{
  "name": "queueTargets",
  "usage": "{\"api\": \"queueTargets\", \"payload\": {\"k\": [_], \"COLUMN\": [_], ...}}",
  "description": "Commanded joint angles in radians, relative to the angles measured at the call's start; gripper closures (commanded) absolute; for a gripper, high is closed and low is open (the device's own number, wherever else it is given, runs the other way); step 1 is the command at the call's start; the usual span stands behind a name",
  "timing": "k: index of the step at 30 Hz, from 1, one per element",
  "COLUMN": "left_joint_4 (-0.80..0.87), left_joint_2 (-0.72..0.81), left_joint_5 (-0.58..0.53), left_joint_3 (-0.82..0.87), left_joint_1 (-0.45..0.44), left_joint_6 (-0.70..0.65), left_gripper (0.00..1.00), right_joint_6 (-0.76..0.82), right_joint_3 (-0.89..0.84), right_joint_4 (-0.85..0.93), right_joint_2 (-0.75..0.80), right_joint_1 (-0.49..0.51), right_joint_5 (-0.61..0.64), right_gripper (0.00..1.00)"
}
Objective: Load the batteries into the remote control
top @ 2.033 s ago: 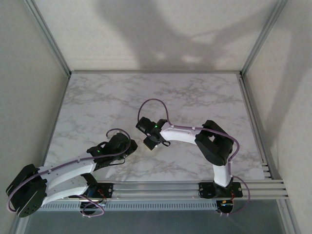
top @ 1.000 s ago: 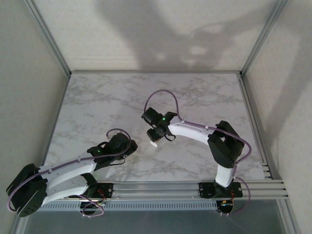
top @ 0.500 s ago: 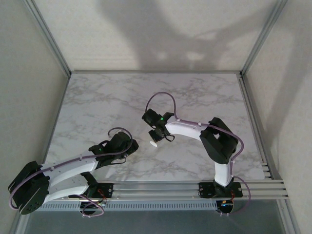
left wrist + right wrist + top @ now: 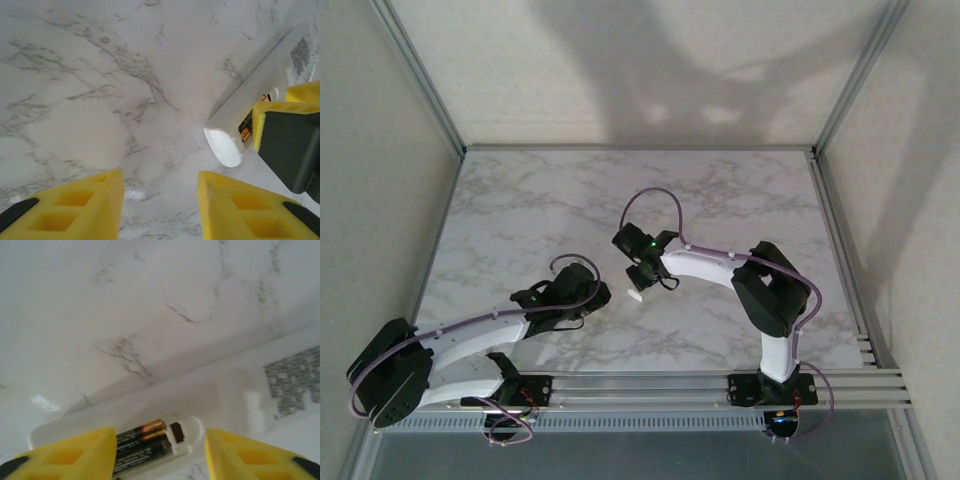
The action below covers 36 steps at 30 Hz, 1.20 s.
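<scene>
- The right pincer (image 4: 160,442) is part open just above the remote control (image 4: 200,390), its yellow fingers apart, and the white body runs slantwise beneath them.
- The remote control's plain back faces the right wrist camera, with a grey printed patch towards the far end.
- The batteries (image 4: 142,437) lie side by side in the open compartment near the rounded end, just ahead of the fingers (dark cells with a coppery band).
- A soft shadow falls on the marble bench (image 4: 75,75) beside the remote control.
- The left pincer (image 4: 157,192) stands released, with bare marble between its yellow fingers.
- From the left wrist, the remote control sits up and to the right of that pincer, near it but apart, its rounded end pointing towards it.
- From above, the white end pokes out below the right pincer, just right of the left one.
</scene>
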<state>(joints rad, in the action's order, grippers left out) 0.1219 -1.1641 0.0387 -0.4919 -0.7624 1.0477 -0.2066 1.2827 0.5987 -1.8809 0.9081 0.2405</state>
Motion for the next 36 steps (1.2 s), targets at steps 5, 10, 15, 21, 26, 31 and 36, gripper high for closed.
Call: {"api": "queueTargets", "payload": {"k": [5, 10, 15, 21, 26, 31, 36], "left_joint_4": [-0.076, -0.124, -0.147, -0.170, -0.192, -0.196, -0.209], "left_joint_2": [-0.167, -0.293, -0.432, -0.535, -0.568, -0.565, -0.570], "left_joint_5": [0.064, 0.120, 0.182, 0.256, 0.296, 0.301, 0.304], "left_joint_3": [-0.115, -0.191, -0.291, -0.347, -0.349, -0.347, -0.359], "left_joint_1": [-0.005, -0.004, -0.003, -0.004, -0.010, -0.027, -0.052], "left_joint_6": [-0.119, -0.196, -0.253, -0.280, -0.273, -0.256, -0.236], "left_gripper": [0.55, 0.55, 0.55, 0.53, 0.52, 0.52, 0.51], "right_joint_6": [-0.068, -0.086, -0.079, -0.046, -0.036, -0.033, -0.031], "right_joint_3": [0.019, 0.014, 0.010, 0.055, 0.088, 0.108, 0.120], "right_joint_4": [0.062, 0.101, 0.089, 0.088, 0.082, 0.080, 0.078], "right_joint_2": [0.142, 0.132, 0.089, 0.001, -0.064, -0.101, -0.131], "right_joint_1": [-0.111, -0.245, -0.334, -0.375, -0.393, -0.403, -0.413], "right_joint_5": [0.038, 0.020, -0.009, -0.060, -0.080, -0.095, -0.107], "right_gripper": [0.46, 0.50, 0.52, 0.51, 0.51, 0.51, 0.55]}}
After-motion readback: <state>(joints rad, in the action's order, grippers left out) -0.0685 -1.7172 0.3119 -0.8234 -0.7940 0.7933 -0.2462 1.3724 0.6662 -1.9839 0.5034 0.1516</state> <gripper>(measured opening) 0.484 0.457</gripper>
